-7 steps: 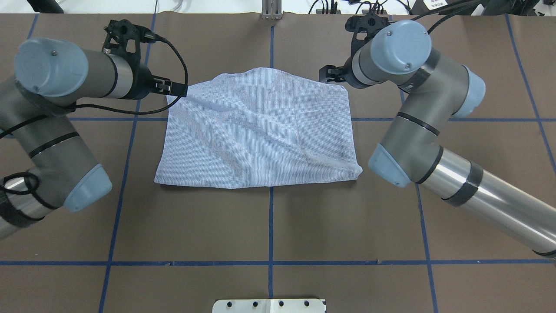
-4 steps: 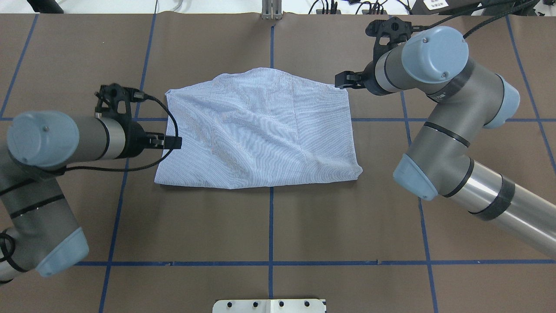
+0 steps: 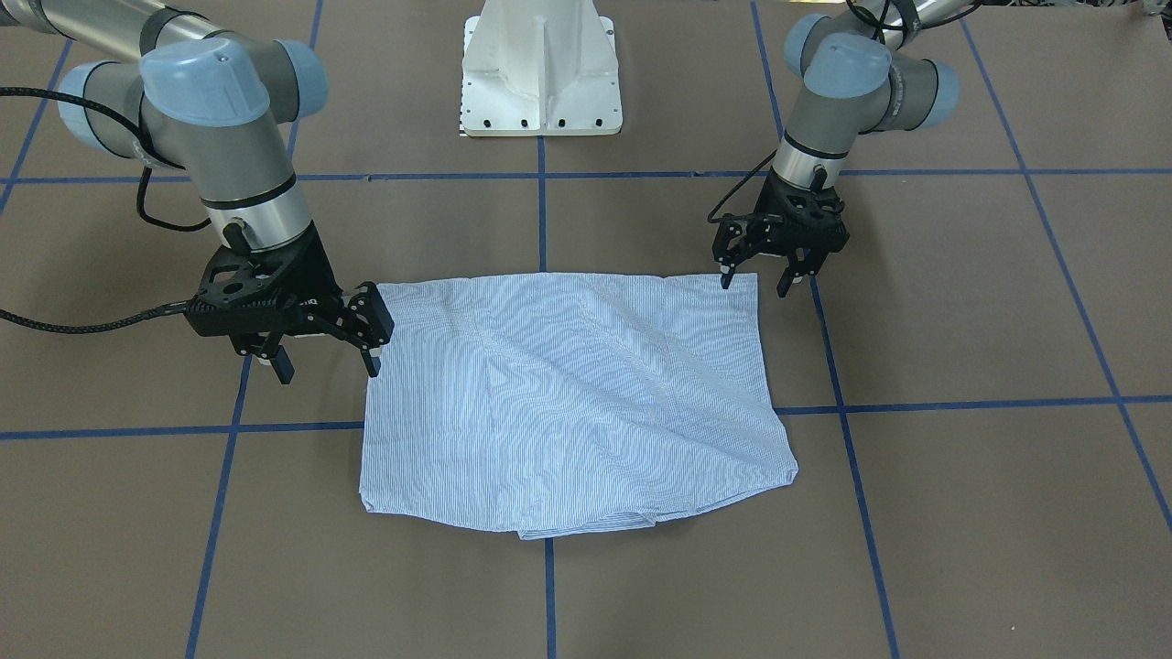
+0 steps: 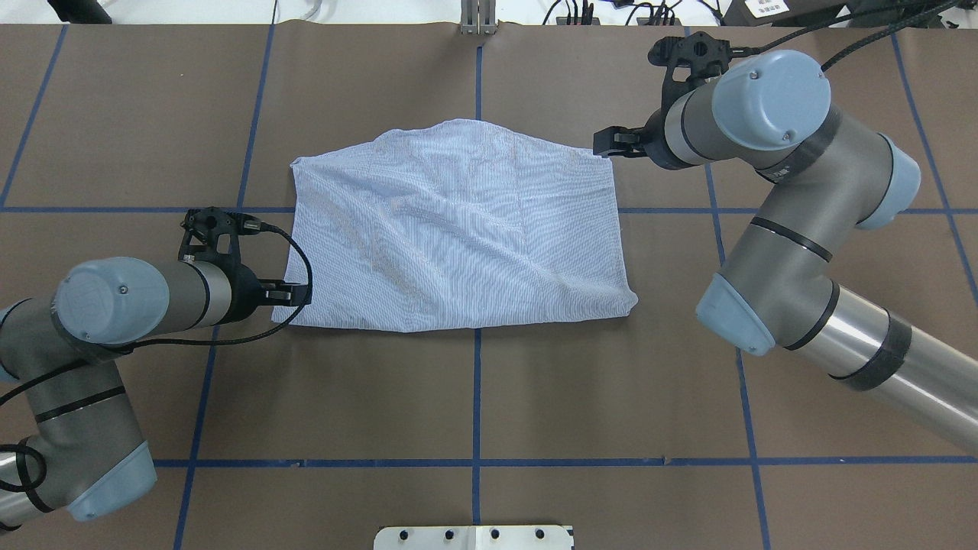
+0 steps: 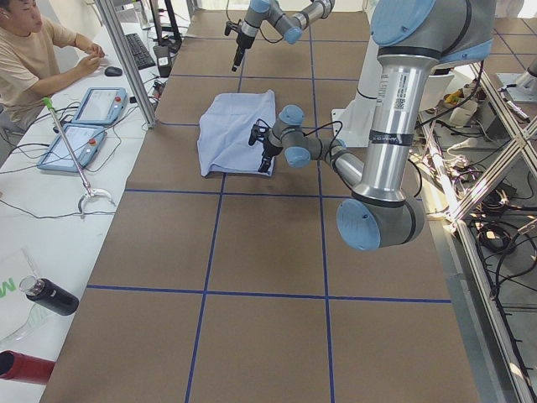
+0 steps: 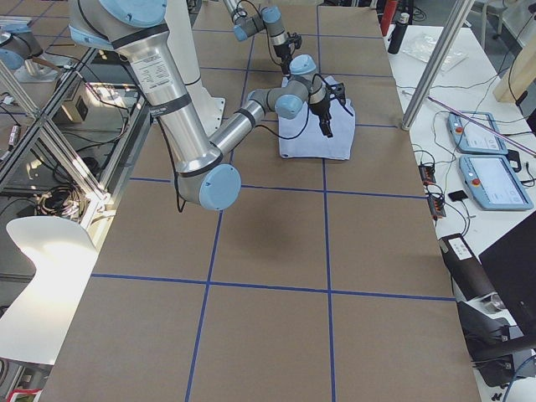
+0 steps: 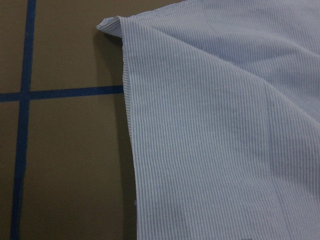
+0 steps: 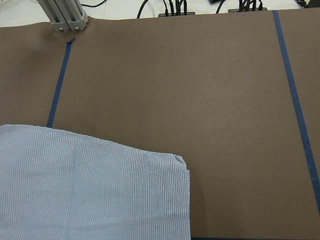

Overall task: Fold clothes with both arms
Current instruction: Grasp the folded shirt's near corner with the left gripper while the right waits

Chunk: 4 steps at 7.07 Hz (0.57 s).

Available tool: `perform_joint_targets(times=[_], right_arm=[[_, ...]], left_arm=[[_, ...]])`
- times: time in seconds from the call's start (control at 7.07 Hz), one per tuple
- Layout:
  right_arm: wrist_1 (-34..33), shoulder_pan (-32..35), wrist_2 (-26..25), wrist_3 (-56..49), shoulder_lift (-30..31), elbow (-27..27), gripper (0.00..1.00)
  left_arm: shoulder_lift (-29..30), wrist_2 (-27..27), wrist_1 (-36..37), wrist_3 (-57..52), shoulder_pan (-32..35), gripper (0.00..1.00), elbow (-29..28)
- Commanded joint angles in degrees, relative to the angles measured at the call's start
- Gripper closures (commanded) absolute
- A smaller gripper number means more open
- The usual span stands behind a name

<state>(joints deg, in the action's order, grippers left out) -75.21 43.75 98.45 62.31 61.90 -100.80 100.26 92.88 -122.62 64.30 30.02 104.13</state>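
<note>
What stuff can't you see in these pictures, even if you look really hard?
- Light blue-and-white striped cloth shirt: collar, buttons and pocket show in no view, probably folded under.
- Both wrist views: the jaws are out of frame.
- Overhead view: the grey left arm covers most of its jaws.
- Left side view: a red object is cut off by the edge; jaws of the far grey right arm are too small.

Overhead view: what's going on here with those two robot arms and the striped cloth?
Two robot arms are folding a blue-and-white striped shirt. It lies already folded into a rough rectangle on the brown table. Neither arm is holding it right now. The left gripper is open, low beside the shirt's left corner nearest the robot. The right gripper is open too, raised beside the shirt's right side.
</note>
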Motion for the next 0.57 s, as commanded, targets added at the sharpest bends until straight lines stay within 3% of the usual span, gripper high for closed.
perform_joint_targets(times=[0.0, 0.14, 0.42], right_arm=[[0.1, -0.1, -0.7, 0.0, 0.1, 0.1, 0.0], [0.0, -0.2, -1.2, 0.1, 0.0, 0.0, 0.0], [0.0, -0.2, -1.2, 0.1, -0.1, 0.2, 0.0]], left_arm=[[0.1, -0.1, -2.8, -0.2, -0.2, 0.17, -3.3], [0.1, 0.0, -2.8, 0.2, -0.6, 0.22, -3.1], [0.1, 0.4, -2.8, 0.2, -2.3, 0.49, -3.0]])
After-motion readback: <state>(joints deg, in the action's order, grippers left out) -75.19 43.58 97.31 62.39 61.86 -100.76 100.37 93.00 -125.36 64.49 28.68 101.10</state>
